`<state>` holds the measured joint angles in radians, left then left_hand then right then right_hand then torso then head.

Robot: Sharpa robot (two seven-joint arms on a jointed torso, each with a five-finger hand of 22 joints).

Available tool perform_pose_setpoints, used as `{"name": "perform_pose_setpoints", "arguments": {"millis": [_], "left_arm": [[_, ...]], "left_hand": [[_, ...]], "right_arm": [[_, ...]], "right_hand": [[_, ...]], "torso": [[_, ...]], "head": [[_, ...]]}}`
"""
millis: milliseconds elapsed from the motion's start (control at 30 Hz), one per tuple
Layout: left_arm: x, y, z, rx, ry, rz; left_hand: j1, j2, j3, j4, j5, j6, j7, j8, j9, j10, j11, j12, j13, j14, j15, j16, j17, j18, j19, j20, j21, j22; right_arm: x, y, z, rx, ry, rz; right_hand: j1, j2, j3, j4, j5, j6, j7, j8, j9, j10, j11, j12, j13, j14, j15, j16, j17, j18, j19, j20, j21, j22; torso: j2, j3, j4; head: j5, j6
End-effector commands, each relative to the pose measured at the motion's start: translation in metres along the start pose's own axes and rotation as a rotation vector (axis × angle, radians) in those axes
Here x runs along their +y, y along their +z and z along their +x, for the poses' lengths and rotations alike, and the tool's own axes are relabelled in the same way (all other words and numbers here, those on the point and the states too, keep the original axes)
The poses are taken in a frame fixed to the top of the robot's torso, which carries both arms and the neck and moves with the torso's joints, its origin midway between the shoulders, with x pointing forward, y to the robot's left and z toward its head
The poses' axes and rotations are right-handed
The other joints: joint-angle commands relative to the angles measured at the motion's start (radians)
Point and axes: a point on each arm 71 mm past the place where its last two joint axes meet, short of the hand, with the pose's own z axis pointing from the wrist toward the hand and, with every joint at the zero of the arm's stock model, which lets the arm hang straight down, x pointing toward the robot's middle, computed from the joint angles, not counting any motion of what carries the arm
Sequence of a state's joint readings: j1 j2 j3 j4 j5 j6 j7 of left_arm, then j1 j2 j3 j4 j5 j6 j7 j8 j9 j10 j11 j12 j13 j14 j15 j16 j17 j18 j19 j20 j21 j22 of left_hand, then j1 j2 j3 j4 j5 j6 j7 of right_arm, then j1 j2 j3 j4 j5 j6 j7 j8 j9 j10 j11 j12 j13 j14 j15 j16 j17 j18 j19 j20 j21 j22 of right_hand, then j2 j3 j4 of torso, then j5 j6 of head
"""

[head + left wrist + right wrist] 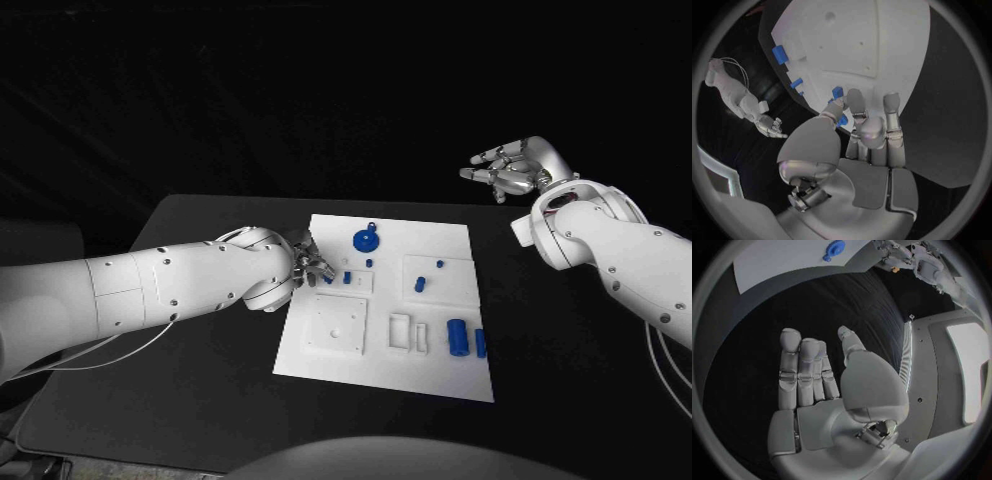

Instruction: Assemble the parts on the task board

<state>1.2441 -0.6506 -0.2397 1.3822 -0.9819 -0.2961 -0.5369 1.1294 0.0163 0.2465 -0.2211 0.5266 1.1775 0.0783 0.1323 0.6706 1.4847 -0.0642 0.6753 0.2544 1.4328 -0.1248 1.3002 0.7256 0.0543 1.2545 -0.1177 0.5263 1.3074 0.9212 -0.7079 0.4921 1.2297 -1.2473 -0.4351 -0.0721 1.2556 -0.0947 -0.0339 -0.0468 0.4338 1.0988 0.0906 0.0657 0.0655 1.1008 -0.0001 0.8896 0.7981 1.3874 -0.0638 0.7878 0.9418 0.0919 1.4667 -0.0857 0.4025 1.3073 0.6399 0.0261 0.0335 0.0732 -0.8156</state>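
Lying nearest on the board, two blue cylinders sit side by side at its right part, long axes running near-to-far, beside two narrow white slots and a square white plate. Mid-board, left hand is over the left edge, fingers down by a small blue part; from head view cannot tell if it grips. Left wrist view shows fingertips bunched at a blue part on the board; pinch or just touch, cannot tell. Same view shows more blue parts along the board edge. Small blue peg stands mid-right. Farther, a round blue gear lies flat near the far edge. Right hand is raised beyond the table's far right corner, well apart from the board; right wrist view shows its fingers straight, close together, holding nothing, gear far off.
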Motion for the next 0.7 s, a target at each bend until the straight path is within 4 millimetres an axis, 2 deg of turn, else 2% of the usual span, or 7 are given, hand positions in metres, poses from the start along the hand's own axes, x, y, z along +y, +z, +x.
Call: {"name": "perform_pose_setpoints", "arguments": {"millis": [33,200,433,700], "left_arm": [[-0.002,-0.002,-0.001,-0.039,-0.016,0.031],[-0.001,-0.005,-0.007,-0.106,-0.076,0.068],[0.002,-0.012,-0.013,-0.201,-0.174,0.094],[0.005,-0.013,-0.012,-0.222,-0.213,0.081]], "left_hand": [[0.02,0.008,0.001,0.009,-0.006,0.16,-0.109,0.001,-0.004,0.031,-0.019,-0.004,-0.001,-0.002,0.0,-0.004,-0.001,0.007,-0.002,0.008,0.0,0.008],[0.025,0.005,-0.001,0.023,-0.006,0.158,-0.11,0.01,-0.011,0.031,-0.02,-0.004,-0.003,-0.002,0.0,-0.004,-0.002,0.012,0.001,0.011,-0.002,0.007],[0.027,0.002,-0.001,0.029,-0.001,0.157,-0.111,0.016,-0.01,0.031,-0.021,0.0,-0.002,-0.002,-0.003,0.0,0.003,0.015,0.003,0.013,-0.001,0.008],[0.03,0.0,0.001,0.035,-0.001,0.155,-0.111,0.021,-0.01,0.031,-0.021,0.002,-0.003,-0.002,-0.003,0.001,0.003,0.02,0.004,0.016,-0.002,0.008]], "right_arm": [[0.001,0.0,0.001,0.011,0.0,-0.01],[0.0,0.0,0.0,0.009,0.0,-0.009],[-0.001,-0.001,-0.001,0.006,-0.001,-0.008],[-0.002,-0.001,-0.001,0.007,-0.002,-0.006]], "right_hand": [[-0.01,0.003,0.004,0.0,0.007,0.004,-0.001,-0.003,-0.001,0.0,-0.004,0.003,-0.001,-0.001,-0.003,0.005,-0.001,0.011,0.019,0.0,0.001,0.043],[-0.011,0.003,0.005,0.002,0.008,0.003,-0.001,-0.004,-0.001,0.0,-0.003,0.004,-0.001,-0.001,-0.003,0.005,-0.001,0.011,0.019,0.0,0.001,0.043],[-0.011,0.003,0.005,0.002,0.008,0.003,-0.001,-0.004,-0.001,0.0,-0.003,0.004,-0.001,-0.001,-0.003,0.005,-0.001,0.011,0.019,0.0,0.001,0.043],[-0.011,0.003,0.006,0.005,0.009,0.004,-0.001,-0.003,-0.001,0.0,-0.004,0.004,-0.001,-0.001,-0.003,0.005,-0.001,0.011,0.019,0.0,0.001,0.043]], "torso": [[0.001,0.0,-0.0008],[0.0,0.0002,-0.0003],[-0.001,0.0002,0.0019],[0.0,-0.0003,0.0]], "head": [[0.002,0.002],[0.002,0.007],[0.0,0.005],[0.004,0.004]]}}
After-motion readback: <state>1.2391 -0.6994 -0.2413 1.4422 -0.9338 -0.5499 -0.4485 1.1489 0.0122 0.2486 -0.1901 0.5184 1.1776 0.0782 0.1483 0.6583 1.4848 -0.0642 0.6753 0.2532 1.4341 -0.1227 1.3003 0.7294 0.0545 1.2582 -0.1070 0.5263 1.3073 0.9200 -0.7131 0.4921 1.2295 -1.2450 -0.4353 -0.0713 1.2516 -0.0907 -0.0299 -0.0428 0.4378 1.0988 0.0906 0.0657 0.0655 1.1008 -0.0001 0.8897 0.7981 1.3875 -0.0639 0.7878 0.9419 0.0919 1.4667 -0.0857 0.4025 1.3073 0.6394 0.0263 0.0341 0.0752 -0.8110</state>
